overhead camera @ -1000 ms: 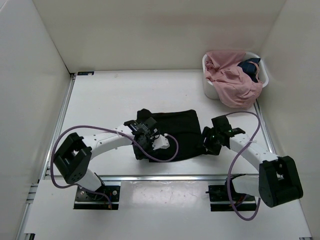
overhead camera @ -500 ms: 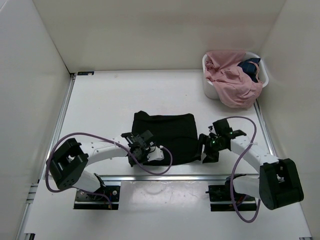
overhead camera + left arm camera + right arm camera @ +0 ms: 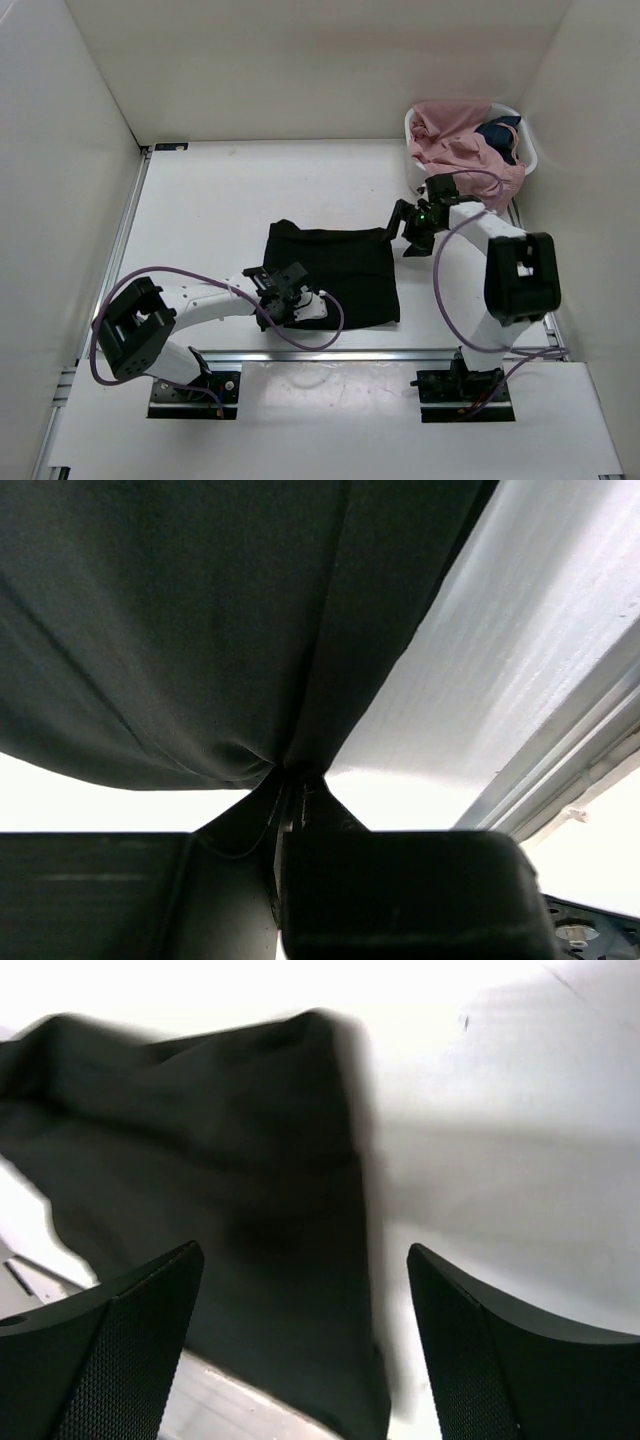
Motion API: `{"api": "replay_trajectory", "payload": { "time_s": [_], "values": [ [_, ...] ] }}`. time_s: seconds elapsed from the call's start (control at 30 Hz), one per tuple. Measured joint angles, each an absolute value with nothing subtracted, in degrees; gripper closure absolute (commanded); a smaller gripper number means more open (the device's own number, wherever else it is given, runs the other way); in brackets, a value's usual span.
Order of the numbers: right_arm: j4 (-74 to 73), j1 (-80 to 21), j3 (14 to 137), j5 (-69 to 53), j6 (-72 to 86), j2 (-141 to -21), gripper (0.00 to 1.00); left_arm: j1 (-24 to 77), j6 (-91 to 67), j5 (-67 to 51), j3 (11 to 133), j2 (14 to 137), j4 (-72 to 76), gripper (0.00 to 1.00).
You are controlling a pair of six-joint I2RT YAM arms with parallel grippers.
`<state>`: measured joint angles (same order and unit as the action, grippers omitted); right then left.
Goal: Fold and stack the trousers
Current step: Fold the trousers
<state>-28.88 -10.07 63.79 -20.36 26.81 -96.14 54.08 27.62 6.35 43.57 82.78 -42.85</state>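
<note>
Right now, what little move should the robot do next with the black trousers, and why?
Probably lower the right gripper and pinch the far right corner of the trousers. It hovers open over that corner, holding nothing, while the left gripper is shut on the near edge. With both ends held, the next fold looks possible.

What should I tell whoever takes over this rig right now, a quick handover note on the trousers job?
Left gripper: jaws shut on the near edge of the trousers, low on the table.
Right gripper: jaws open, empty, raised by the trousers' far right corner.
Done: trousers lie mid-table, folded into a rough rectangle.
Left: release, neaten the bunched far left corner, then stack.
The basket at far right holds a pink garment.
</note>
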Motion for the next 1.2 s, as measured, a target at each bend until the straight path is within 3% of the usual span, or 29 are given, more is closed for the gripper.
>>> {"api": "replay_trajectory", "payload": {
  "time_s": [0.13, 0.2, 0.23, 0.27, 0.3, 0.37, 0.4, 0.87, 0.9, 0.97, 1.0, 1.03, 1.07, 1.17, 1.2],
  "values": [
    [-28.05, -11.68, 66.41, -20.21, 27.16, -104.18, 0.11, 54.35, 27.62, 7.07, 43.59, 82.78, -42.83, 0.86],
    [-27.59, -12.43, 67.68, -19.64, 27.92, -106.19, 0.22, 54.85, 27.62, 7.33, 43.62, 82.78, -42.83, 0.86],
    [-26.89, -12.82, 68.16, -19.27, 28.56, -106.78, 0.31, 55.40, 27.62, 7.49, 43.62, 82.78, -42.83, 0.86],
    [-26.00, -13.08, 68.53, -18.92, 29.65, -107.26, 0.60, 56.12, 27.62, 7.79, 43.62, 82.78, -42.81, 0.86],
    [-24.69, -13.23, 68.69, -18.50, 30.68, -107.68, 0.74, 56.90, 27.62, 7.99, 43.62, 82.78, -42.83, 0.86],
    [-22.17, -13.17, 68.86, -17.80, 34.00, -108.84, 0.96, 58.52, 27.64, 8.34, 43.62, 82.78, -42.81, 0.86],
    [-21.30, -13.06, 69.17, -17.56, 35.66, -109.75, 1.00, 59.20, 27.62, 8.49, 43.62, 82.78, -42.78, 0.86],
    [-14.85, -13.23, 71.50, -11.88, 54.33, -113.73, 0.99, 66.65, 28.60, 12.71, 40.93, 81.10, -40.34, 0.86],
    [-14.87, -13.23, 71.50, -11.70, 54.68, -113.73, 0.96, 66.83, 28.67, 12.88, 40.88, 81.08, -40.27, 0.86],
    [-14.92, -13.23, 71.55, -11.44, 55.16, -113.73, 0.84, 66.94, 28.80, 13.06, 40.86, 81.06, -40.21, 0.71],
    [-14.90, -13.23, 71.55, -11.11, 55.29, -113.73, 0.76, 66.94, 28.84, 13.13, 40.84, 81.03, -40.23, 0.60],
    [-14.85, -13.21, 71.55, -10.59, 55.44, -113.73, 0.59, 66.96, 28.84, 13.15, 40.69, 80.99, -40.27, 0.54],
    [-14.68, -13.13, 71.55, -10.83, 55.94, -113.71, 0.52, 66.98, 28.84, 13.15, 40.49, 80.88, -40.38, 0.44],
    [-13.82, -13.13, 71.57, -10.04, 55.13, -112.62, 0.38, 67.00, 28.93, 13.19, 39.94, 80.55, -40.95, 0.38],
    [-13.87, -13.19, 71.57, -9.80, 54.85, -112.42, 0.38, 67.00, 28.88, 13.21, 39.83, 80.36, -41.01, 0.37]
  ]
}}
